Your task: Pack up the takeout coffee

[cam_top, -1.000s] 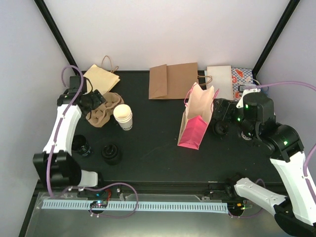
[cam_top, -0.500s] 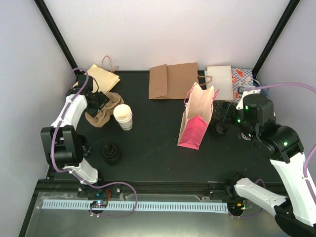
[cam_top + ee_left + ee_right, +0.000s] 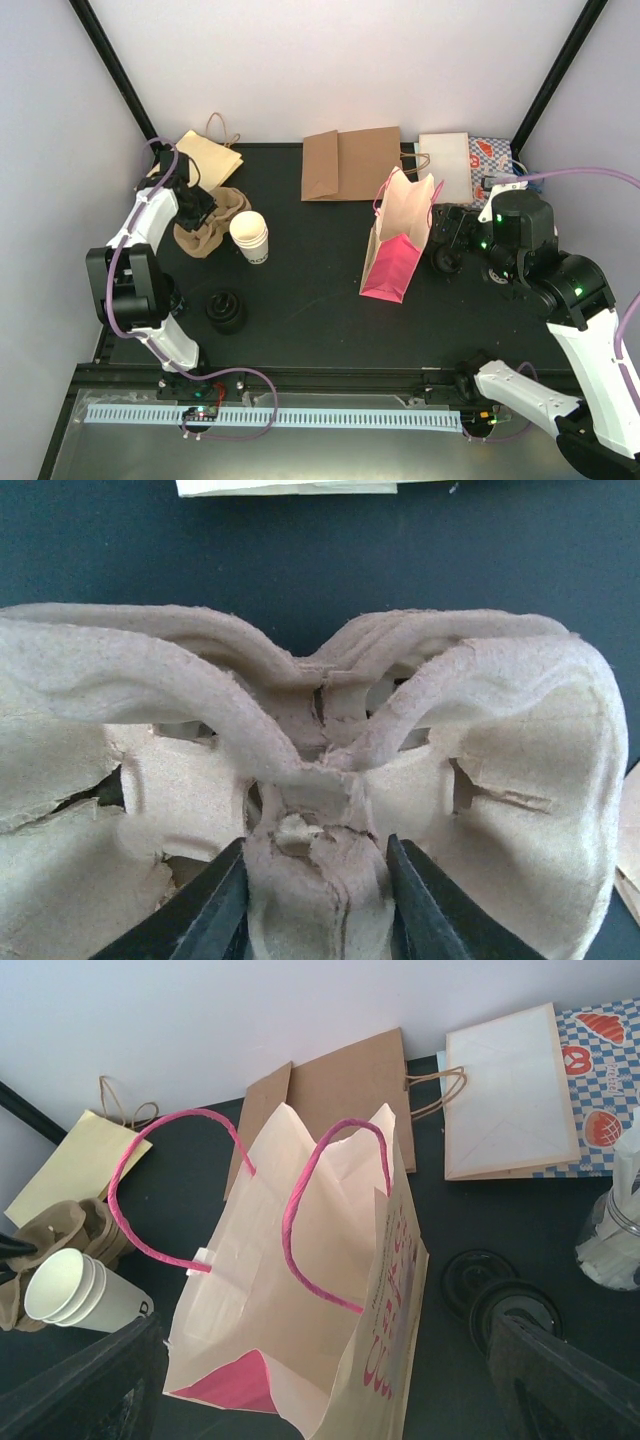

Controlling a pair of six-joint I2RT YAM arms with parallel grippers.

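Here — L fingers [image 3: 210,915] closing on cup carrier [image 3: 320,780]

Black table [image 3: 320,310]: pink bag [image 3: 392,262], white cup [image 3: 251,236], pulp carrier [image 3: 212,228].

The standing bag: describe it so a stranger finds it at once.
Look at the right half of the black table. In front of the flat brown bag stands the open bag. Unlike its flat-lying neighbours, it is upright, cream with pink sides and handles.
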